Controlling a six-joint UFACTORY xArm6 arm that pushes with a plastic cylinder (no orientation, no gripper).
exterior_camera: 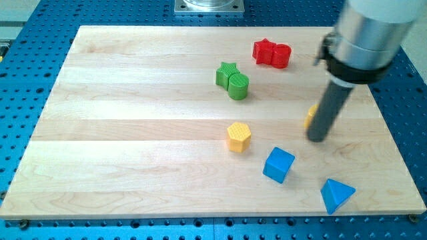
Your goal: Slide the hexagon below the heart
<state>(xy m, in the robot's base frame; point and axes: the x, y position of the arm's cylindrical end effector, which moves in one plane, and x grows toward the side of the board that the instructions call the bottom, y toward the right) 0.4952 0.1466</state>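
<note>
The yellow hexagon lies near the middle of the wooden board. My tip rests on the board well to the hexagon's right and does not touch it. A second yellow block peeks out at the rod's left side. The rod hides most of it, so I cannot make out its shape. The tip is just below and to the right of that block's visible edge, and above and to the right of the blue cube.
A green star and a rounded green block touch at upper centre. A red star and another red block touch near the top. A blue triangle lies at bottom right.
</note>
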